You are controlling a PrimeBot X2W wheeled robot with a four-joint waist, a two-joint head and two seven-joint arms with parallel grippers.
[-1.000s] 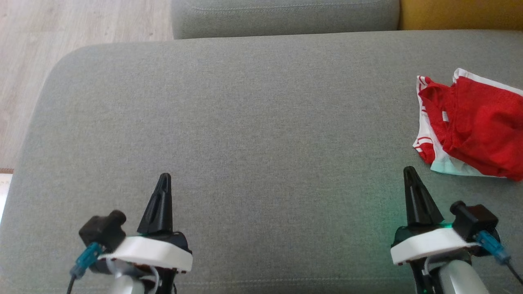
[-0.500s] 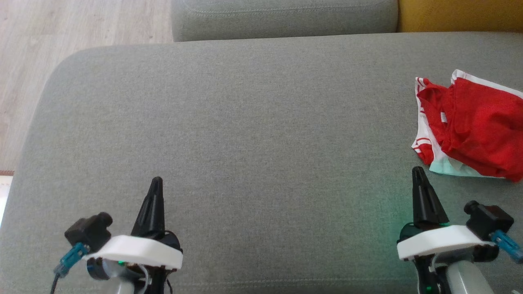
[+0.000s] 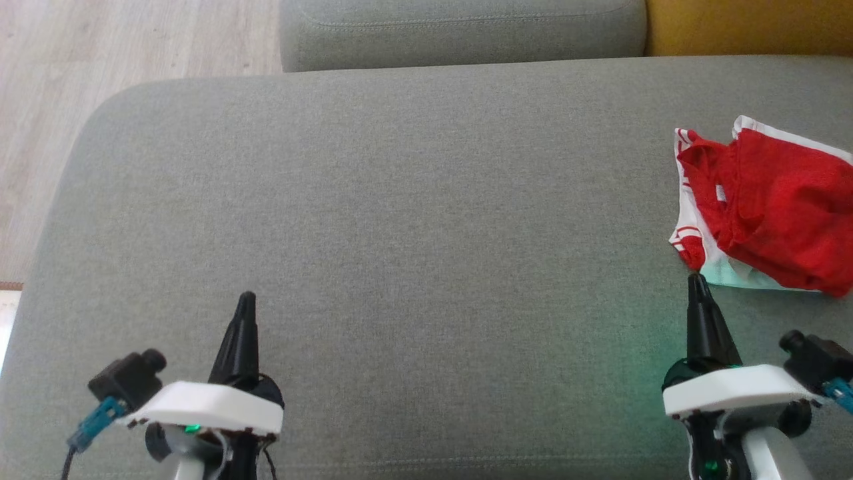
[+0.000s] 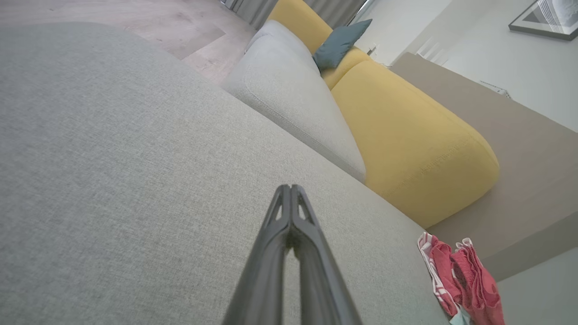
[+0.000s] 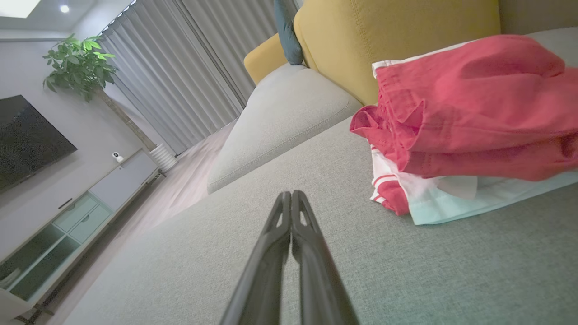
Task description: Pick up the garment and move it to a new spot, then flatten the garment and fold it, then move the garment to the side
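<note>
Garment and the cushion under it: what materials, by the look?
Garment: soft cloth, probably cotton, matte red with white trim; it bunches and creases. Cushion: grey upholstery fabric, matte, visibly coarse weave, stitched seam.

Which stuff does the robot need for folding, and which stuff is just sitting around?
For the job:
garment, folded at the right
left gripper, shut
right gripper, shut, close to the garment
grey seat that the garment lies on

Just around:
yellow cushion
teal pillow
plant
TV
curtains
</note>
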